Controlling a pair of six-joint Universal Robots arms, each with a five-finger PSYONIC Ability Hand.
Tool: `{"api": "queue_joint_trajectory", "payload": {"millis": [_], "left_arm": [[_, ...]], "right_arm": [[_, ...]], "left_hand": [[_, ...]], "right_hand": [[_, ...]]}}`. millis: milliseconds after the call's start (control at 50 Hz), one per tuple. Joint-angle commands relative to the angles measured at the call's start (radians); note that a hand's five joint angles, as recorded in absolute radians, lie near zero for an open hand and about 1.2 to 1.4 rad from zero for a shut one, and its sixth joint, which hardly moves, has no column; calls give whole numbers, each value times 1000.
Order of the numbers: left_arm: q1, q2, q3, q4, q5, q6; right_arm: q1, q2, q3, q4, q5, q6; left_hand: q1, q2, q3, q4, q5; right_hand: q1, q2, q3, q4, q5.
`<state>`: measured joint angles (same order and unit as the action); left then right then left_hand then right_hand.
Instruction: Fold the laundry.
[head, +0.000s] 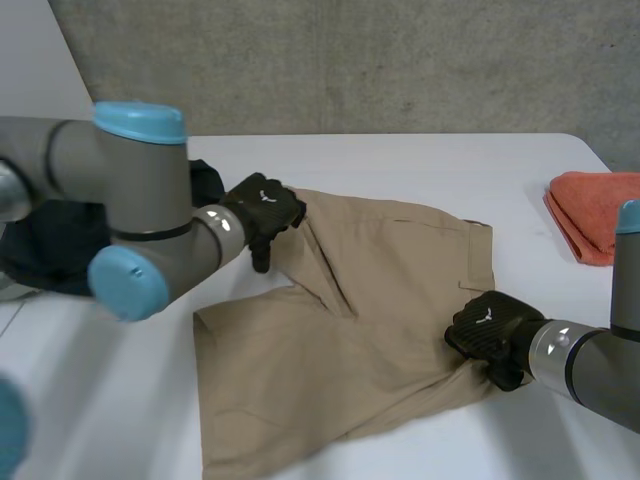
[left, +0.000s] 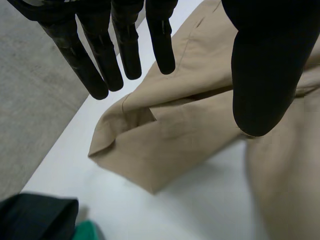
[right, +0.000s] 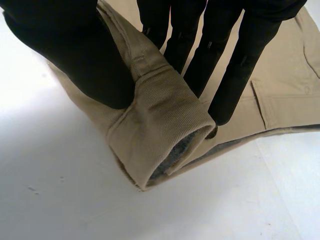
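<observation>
Clothes in a dark heap (head: 40, 245) sit far left, out of the way. Next, the left hand (head: 265, 205) hangs relaxed over a leg hem of the khaki shorts (head: 340, 340) mid-table, probably lining up a grab. The right hand (head: 485, 330) pinches their rolled edge, looks ready to fold. Folded orange towel (head: 595, 215) is parked far right. White table (head: 420, 160), grey concrete wall (head: 350, 60).

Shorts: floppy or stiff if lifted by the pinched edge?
Probably floppy: the shorts lie creased, so the rest would likely hang. The doubled edge pinched in the right hand looks thick, likely a firm hold. On the smooth table they may slide when pushed.
</observation>
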<state>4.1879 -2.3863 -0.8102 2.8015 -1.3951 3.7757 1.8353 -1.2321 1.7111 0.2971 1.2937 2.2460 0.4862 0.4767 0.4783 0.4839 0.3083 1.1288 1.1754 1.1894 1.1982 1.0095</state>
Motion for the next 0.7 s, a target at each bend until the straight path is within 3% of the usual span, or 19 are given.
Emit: {"api": "queue_joint_trajectory", "payload": {"millis": [20, 240, 280, 320, 340, 360, 520, 700], "left_arm": [[1, -247, 317, -50, 47, 68], [-2, -407, 508, -122, 67, 162], [-2, -415, 513, -128, 59, 177], [-2, -410, 513, -126, 48, 187], [-2, -409, 513, -125, 42, 187], [-2, -407, 514, -116, 21, 188], [-3, -341, 441, -111, -217, 182], [11, -217, 238, -128, -308, 190]], "right_arm": [[-8, 23, -1, -36, 1, 17], [-5, 39, 4, -72, 1, 35], [-5, 39, 1, -76, 1, 40], [-5, 36, -1, -82, 1, 44], [-7, 36, -1, -85, 0, 46], [-7, 34, -1, -90, -1, 47], [-4, 29, 1, -93, 0, 50], [9, 25, 5, -92, -1, 55]], "left_hand": [[44, 54, 52, 47, 48], [56, 65, 64, 58, 59], [147, 156, 154, 149, 150], [428, 437, 435, 430, 431], [673, 682, 681, 675, 676], [908, 917, 916, 910, 911], [910, 920, 918, 912, 913], [910, 920, 918, 912, 913]], "right_hand": [[267, 221, 207, 198, 212], [267, 221, 207, 198, 212], [267, 221, 207, 198, 212], [267, 221, 207, 198, 212], [267, 221, 207, 198, 212], [267, 221, 207, 198, 212], [267, 221, 207, 198, 212], [267, 221, 207, 198, 212]]}}
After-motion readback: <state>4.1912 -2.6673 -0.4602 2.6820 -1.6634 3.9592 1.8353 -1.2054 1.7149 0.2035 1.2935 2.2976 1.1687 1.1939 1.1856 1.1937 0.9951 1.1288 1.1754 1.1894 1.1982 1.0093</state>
